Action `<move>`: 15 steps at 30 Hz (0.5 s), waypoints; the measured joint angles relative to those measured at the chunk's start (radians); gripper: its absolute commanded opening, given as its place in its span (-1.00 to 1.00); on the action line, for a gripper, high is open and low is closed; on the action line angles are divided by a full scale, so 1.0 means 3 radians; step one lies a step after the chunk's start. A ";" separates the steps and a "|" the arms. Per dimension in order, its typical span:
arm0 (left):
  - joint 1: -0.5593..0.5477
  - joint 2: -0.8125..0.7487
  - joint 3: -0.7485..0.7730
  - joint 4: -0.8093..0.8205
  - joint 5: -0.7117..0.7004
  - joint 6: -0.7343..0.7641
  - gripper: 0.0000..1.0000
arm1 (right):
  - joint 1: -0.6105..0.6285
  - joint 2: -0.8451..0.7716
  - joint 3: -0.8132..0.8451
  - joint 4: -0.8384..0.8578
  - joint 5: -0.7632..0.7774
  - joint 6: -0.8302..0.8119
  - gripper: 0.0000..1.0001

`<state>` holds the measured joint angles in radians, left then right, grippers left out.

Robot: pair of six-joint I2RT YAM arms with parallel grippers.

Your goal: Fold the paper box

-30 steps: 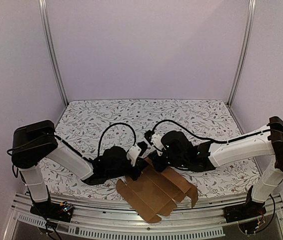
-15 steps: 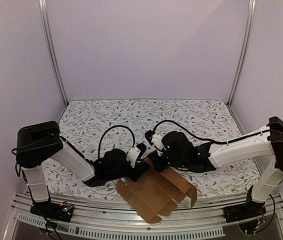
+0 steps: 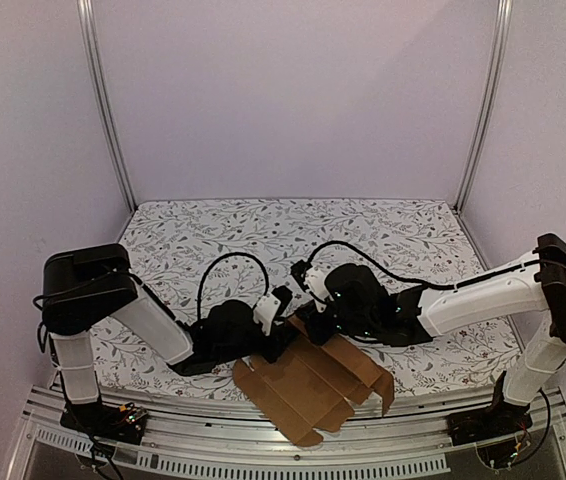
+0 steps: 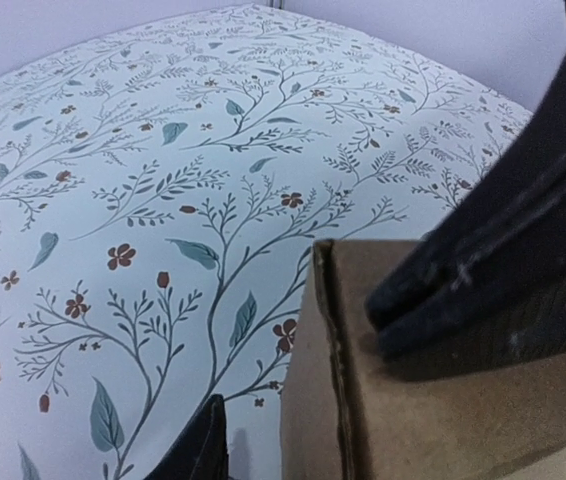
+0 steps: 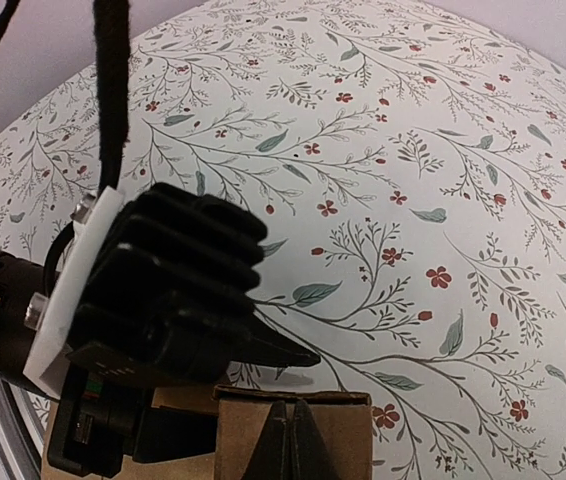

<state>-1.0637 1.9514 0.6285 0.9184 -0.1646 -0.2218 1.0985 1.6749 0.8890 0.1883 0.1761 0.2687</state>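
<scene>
The paper box point(image 3: 308, 385) is a brown cardboard sheet, partly folded, lying at the table's near edge with its far corner raised between both grippers. My left gripper point(image 3: 285, 337) is at that corner from the left. In the left wrist view one finger point(image 4: 201, 450) shows over the table just left of the box's folded edge point(image 4: 328, 340); the other finger is hidden. My right gripper point(image 3: 313, 325) comes from the right. Its fingertips point(image 5: 291, 440) are pressed together against the face of the raised flap point(image 5: 348, 430). The left gripper's black body point(image 5: 163, 290) sits just to the left of it.
The floral table cover point(image 3: 293, 240) stretches behind the box. A metal rail point(image 3: 263, 450) runs along the near edge, under the box's overhang. Purple walls and two upright posts point(image 3: 103, 100) enclose the back and sides.
The left arm's shoulder and upper link have shifted a little to the right. Both grippers and the box stay nearly where they were.
</scene>
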 measured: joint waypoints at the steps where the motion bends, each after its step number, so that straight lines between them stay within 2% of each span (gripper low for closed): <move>1: 0.0000 0.0010 0.0001 0.0033 -0.0001 0.0000 -0.31 | 0.0000 0.0000 -0.0001 0.0000 -0.0003 0.0003 -1.00; 4: 0.0000 0.0064 0.0003 0.0125 0.0001 -0.0013 -0.33 | 0.0000 0.0000 -0.0001 0.0001 -0.0010 0.0005 -1.00; 9: 0.0000 0.0154 0.0006 0.0247 0.0023 -0.0051 -0.54 | 0.0000 -0.0020 -0.0023 0.0003 -0.0011 0.0014 -1.00; 15: 0.0005 0.0198 0.0020 0.0371 0.0108 -0.0057 -1.00 | 0.0000 -0.0036 -0.0045 0.0018 -0.0019 0.0034 -1.00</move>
<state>-1.0622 2.0109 0.6346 1.0298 -0.1322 -0.2390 1.0985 1.6642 0.8757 0.1936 0.1703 0.2790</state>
